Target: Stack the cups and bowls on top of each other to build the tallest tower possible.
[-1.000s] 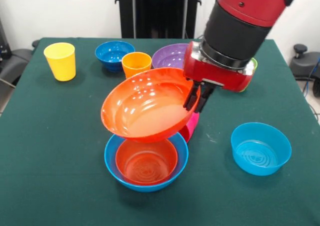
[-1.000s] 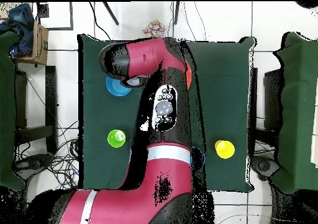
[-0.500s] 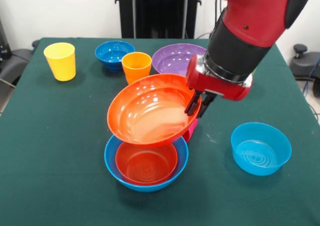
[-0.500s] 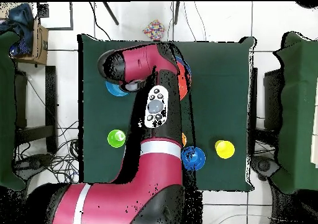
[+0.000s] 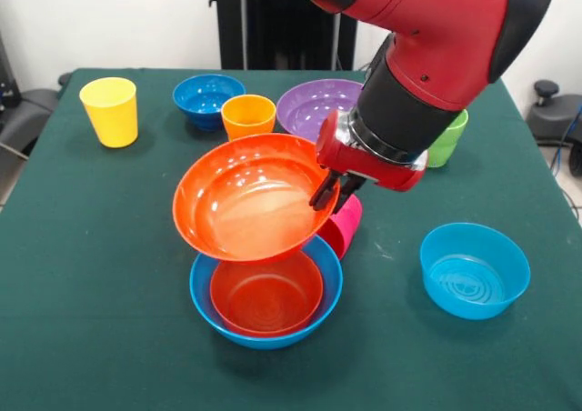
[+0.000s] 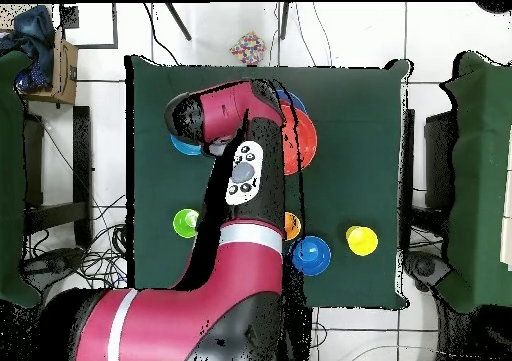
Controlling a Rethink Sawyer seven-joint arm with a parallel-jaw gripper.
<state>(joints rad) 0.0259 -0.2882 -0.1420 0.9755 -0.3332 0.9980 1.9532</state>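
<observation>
The claw (image 5: 326,195) is pinching the rim of the big orange bowl (image 5: 247,198). The bowl hangs in the air, tipped to one side, right above the big light-blue bowl (image 5: 202,295) on the green bench (image 5: 91,265). A small orange bowl (image 5: 265,295) sits inside that big light-blue bowl. The held bowl does not touch the two below it, as far as the front view shows.

A pink cup (image 5: 344,230) lies on its side just beside the big light-blue bowl, under the claw. A small light-blue bowl (image 5: 474,270) sits alone off to the side, well apart from the others.

Farther back on the bench are a yellow cup (image 5: 110,111), a dark-blue bowl (image 5: 206,98), an orange cup (image 5: 247,116) and a purple bowl (image 5: 318,105). All of them stand upright. A green cup (image 5: 447,142) peeks out from behind the red and black arm (image 5: 436,47).

From above, the arm covers much of the bench. The big orange bowl (image 6: 303,145), the green cup (image 6: 187,223), the yellow cup (image 6: 362,240) and the dark-blue bowl (image 6: 312,255) still show.
</observation>
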